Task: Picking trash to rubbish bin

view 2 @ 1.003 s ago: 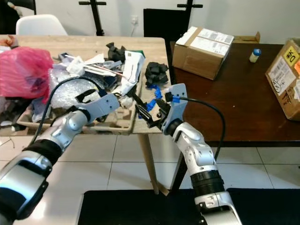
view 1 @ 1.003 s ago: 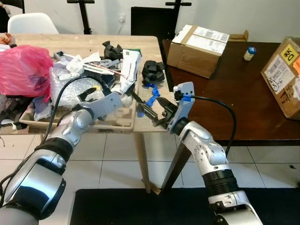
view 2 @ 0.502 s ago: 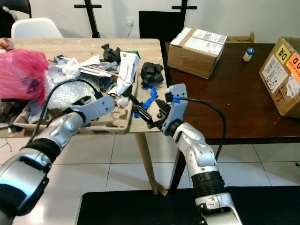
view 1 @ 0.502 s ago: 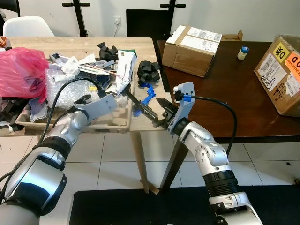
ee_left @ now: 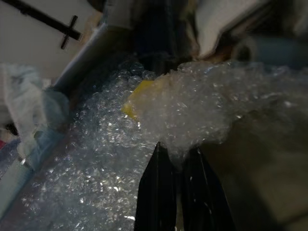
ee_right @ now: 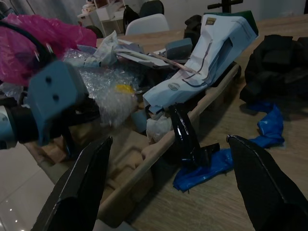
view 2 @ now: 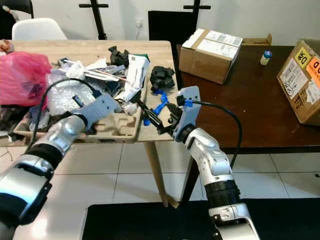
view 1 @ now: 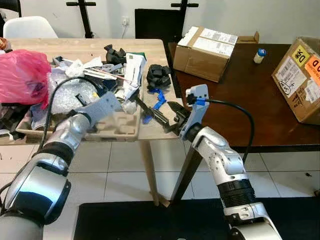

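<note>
My left gripper (ee_left: 175,154) is shut on a wad of clear bubble wrap (ee_left: 192,110), low over the moulded cardboard tray (view 1: 117,129) on the wooden table (view 1: 75,47). The wad (view 1: 129,106) shows at the tray's middle. My right gripper (view 1: 162,113) hangs open at the table's near right corner, with its fingers spread wide. Between them lie a black clip-like piece (ee_right: 188,139) and a blue strip (ee_right: 226,161), neither touched. A white paper package (view 1: 133,75) leans over the tray's rim.
A pink plastic bag (view 1: 22,75) and mixed trash cover the table's left half. Black foam pieces (view 1: 159,76) sit near the right edge. A dark table (view 1: 240,105) to the right carries cardboard boxes (view 1: 207,45) and a small bottle (view 1: 259,55). White tiled floor lies below.
The head view has shifted slightly. My left wrist has drawn a little to the left while still pinching the bubble wrap. The right gripper stays open at the table corner.
</note>
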